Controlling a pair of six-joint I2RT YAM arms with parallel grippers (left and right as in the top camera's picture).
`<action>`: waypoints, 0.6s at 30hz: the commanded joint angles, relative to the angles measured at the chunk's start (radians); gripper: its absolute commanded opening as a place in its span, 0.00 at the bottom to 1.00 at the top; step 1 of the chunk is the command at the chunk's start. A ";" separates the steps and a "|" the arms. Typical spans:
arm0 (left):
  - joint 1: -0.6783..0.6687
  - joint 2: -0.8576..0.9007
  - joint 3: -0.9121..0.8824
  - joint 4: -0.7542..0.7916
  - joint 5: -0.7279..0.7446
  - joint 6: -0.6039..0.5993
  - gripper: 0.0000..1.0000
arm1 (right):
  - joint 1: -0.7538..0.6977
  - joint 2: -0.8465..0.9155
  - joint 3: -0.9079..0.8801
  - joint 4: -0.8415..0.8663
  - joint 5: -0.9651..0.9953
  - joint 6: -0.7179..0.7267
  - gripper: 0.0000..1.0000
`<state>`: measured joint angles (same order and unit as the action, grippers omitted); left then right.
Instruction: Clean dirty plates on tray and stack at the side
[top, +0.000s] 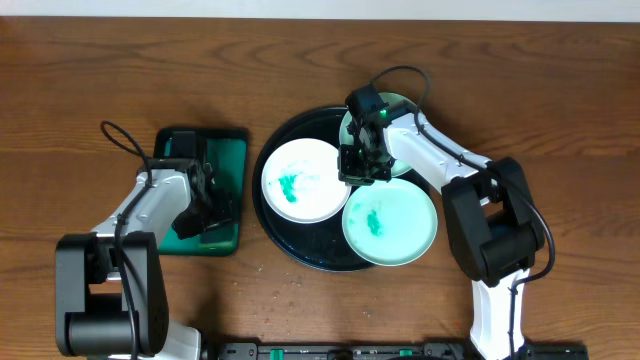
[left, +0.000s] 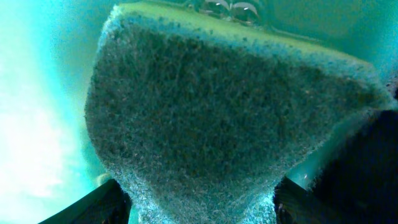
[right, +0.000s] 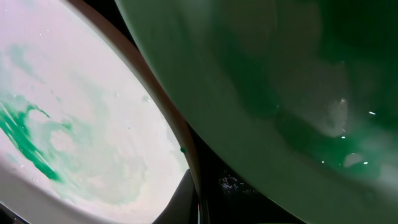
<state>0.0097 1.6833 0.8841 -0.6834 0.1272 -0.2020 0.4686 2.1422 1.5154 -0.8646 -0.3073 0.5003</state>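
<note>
Fingers (left: 106, 202) of left gripper (top: 205, 205) spread either side of green scouring sponge with yellow backing (left: 217, 112), over small rectangular green tray (top: 232, 160) left of large round black tray (top: 310, 247). Squeeze unconfirmed; likely fetching wiping tool.

Right gripper (top: 365, 165) pressed shut at black tray's middle, on white plate's right rim. Rim hold unclear, perhaps lifting.

White smeared plate (top: 300, 180) on black tray's left. Second smeared mint plate (top: 390, 222) near right.

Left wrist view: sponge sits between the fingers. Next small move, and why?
Probably close the left gripper on the sponge and lift it off the green tray: the fingers flank it, and the white plate and front mint plate on the black tray show teal smears.
</note>
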 joint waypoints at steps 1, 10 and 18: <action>0.006 0.022 0.017 0.006 0.004 0.014 0.72 | 0.003 0.020 -0.034 -0.019 0.011 -0.027 0.01; 0.006 -0.231 0.024 -0.042 0.005 0.026 0.76 | 0.002 0.020 -0.034 -0.035 0.010 -0.034 0.01; 0.006 -0.163 0.023 -0.045 0.023 0.031 0.70 | -0.016 0.020 -0.034 -0.042 0.010 -0.035 0.01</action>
<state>0.0113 1.4723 0.8886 -0.7250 0.1379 -0.1890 0.4641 2.1422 1.5154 -0.8787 -0.3161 0.4854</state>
